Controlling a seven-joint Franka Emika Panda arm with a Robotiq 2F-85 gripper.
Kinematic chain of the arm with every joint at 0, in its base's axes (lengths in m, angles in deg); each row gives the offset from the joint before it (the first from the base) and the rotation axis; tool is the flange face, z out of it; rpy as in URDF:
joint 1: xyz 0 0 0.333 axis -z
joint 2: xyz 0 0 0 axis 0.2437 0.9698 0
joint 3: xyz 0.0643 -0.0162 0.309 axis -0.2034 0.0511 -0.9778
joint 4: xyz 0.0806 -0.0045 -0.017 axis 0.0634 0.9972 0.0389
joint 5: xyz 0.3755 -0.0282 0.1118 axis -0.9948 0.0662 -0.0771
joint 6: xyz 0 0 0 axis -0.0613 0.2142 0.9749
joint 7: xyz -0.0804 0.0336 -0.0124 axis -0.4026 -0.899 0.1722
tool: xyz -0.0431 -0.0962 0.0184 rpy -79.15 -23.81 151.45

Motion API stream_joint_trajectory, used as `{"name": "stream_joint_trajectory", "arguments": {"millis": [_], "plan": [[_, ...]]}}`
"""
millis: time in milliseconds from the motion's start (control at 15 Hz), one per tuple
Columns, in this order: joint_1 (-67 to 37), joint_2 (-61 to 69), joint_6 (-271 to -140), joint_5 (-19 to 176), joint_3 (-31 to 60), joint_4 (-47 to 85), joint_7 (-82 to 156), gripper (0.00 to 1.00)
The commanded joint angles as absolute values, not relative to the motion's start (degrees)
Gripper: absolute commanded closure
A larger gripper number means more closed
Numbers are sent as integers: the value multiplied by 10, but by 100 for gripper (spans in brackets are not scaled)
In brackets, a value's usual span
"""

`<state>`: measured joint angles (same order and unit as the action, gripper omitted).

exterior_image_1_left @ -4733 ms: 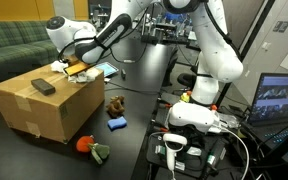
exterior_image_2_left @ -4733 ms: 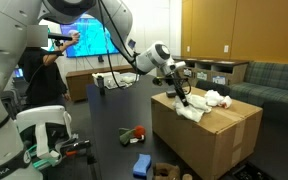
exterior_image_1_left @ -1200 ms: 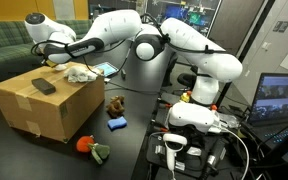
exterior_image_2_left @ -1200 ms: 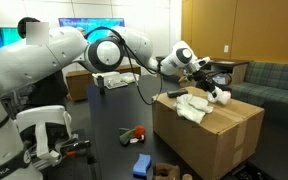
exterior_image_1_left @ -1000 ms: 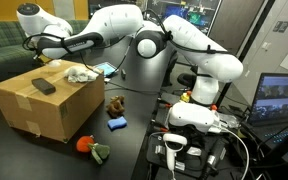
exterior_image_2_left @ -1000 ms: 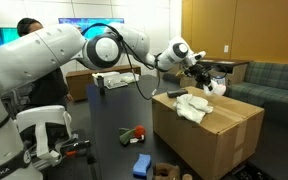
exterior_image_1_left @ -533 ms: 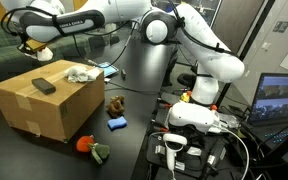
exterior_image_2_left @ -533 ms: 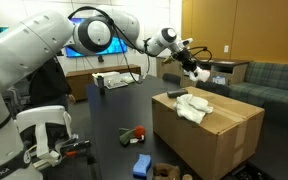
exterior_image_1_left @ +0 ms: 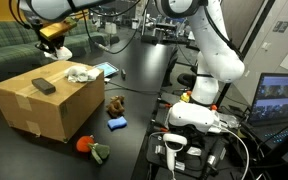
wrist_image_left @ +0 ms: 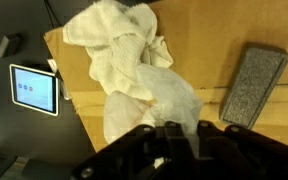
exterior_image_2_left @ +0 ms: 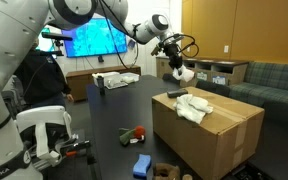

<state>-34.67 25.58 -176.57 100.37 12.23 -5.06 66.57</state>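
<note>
Exterior and wrist views, lift under way. Your claw (exterior_image_1_left: 56,47) is pinching a white plastic bag, which hangs free beneath it in both exterior views (exterior_image_2_left: 185,74). The wrist view shows the claw (wrist_image_left: 174,140) only as a dark blur at the bottom edge, so you read the grip from the hanging bag, not from the jaws themselves.

Change since the previous pictures: a second ago the claw and bag were low over the cardboard box (exterior_image_1_left: 44,105), just above its top. The arm has since swung up and away, and the bag is now well apart from the box and touches nothing but the claw.

What remains on the box: a heap of white cloth (exterior_image_2_left: 191,103), seen from above in the wrist view (wrist_image_left: 114,40), and beside it, not touching, a dark grey block (wrist_image_left: 252,85). Both lie as they lay before, so the lift has taken the one bag and has not dragged its neighbours. Where the held bag ends and the heap begins cannot be told in the wrist view.

Around the box, on the dark surface (exterior_image_1_left: 144,100): a tablet (wrist_image_left: 34,88) with its screen lit, a small plush toy (exterior_image_1_left: 114,104), a blue block (exterior_image_1_left: 117,122) and an orange toy (exterior_image_1_left: 84,144), all untouched.
</note>
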Motion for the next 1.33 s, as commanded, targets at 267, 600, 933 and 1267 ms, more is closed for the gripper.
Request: {"name": "stream_joint_trajectory", "arguments": {"millis": [267,600,933,1267], "plan": [[-316,64,-1768,951,100,204,641,90],[-283,-30,-1771,918,86,354,603,90],[-259,-108,-1796,880,69,520,578,91],[-253,-148,-1877,827,50,697,557,91]]}}
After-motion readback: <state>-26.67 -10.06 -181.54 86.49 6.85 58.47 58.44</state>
